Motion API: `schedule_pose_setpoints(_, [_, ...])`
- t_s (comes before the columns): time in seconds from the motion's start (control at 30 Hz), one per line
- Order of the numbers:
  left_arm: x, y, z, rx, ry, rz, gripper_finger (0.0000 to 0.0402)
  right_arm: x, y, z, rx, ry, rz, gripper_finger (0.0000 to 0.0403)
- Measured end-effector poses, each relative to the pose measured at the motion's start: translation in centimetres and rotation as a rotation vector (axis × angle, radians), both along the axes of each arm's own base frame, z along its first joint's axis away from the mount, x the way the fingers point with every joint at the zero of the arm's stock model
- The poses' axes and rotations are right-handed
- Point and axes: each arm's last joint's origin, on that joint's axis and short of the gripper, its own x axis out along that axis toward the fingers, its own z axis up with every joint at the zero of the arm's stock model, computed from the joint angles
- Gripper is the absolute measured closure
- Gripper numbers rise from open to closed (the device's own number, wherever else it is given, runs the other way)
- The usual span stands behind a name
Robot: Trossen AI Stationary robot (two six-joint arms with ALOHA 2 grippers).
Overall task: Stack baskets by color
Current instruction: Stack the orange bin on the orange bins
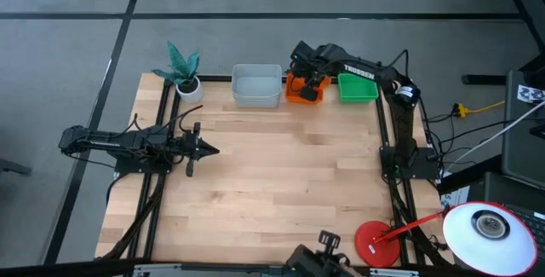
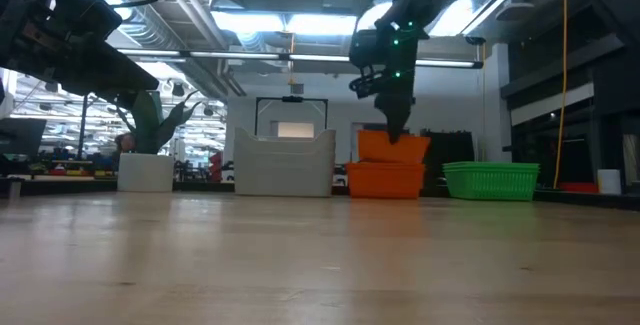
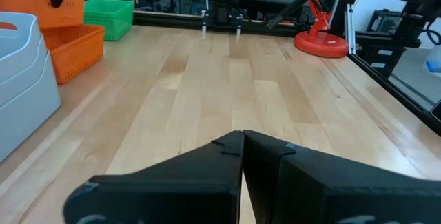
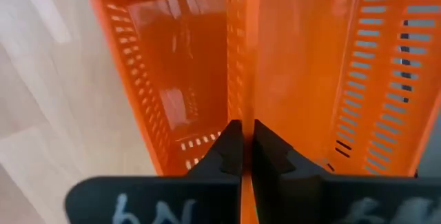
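Observation:
My right gripper [image 1: 312, 79] is at the table's far edge, shut on an orange basket [image 2: 392, 146]. That basket sits slightly tilted right above a second orange basket [image 2: 384, 180], which stands on the table. Pale grey baskets [image 1: 256, 84] are to their left and green ones [image 1: 358, 88] to their right, all standing on their bottoms. My left gripper [image 1: 209, 149] waits shut over the table's left part, touching nothing. My right gripper pinches one side wall [image 4: 247, 79] of the upper orange basket at its rim, one finger inside the basket and one outside. The fingers come steeply from above. The basket hangs below them, over the lower orange basket's rim; whether the two touch I cannot tell.
A white pot with a teal plant [image 1: 184, 74] stands at the far left corner. A red lamp base [image 1: 375, 243] sits at the near right corner, its white lamp head [image 1: 490, 230] beyond the table's right edge. The wooden top [image 1: 272, 183] lies bare between the arms.

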Motion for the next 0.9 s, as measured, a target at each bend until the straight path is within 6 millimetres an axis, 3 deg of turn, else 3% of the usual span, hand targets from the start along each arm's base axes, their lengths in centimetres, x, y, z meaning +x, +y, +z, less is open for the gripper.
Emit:
schedule_pose_setpoints(0.57, [0.0, 0.0, 0.0, 0.0, 0.0, 0.0, 0.0401, 1.9, 3.0, -0.3, 0.083, -0.016, 0.135, 0.0399])
schedule_pose_setpoints(0.77, [0.0, 0.0, 0.0, 0.0, 0.0, 0.0, 0.0401, 1.9, 3.0, -0.2, -0.018, 0.041, 0.067, 0.0399])
schedule_pose_setpoints(0.9, [0.0, 0.0, 0.0, 0.0, 0.0, 0.0, 0.0401, 2.4, 4.1, -0.1, -0.069, 0.076, 0.081, 0.0399])
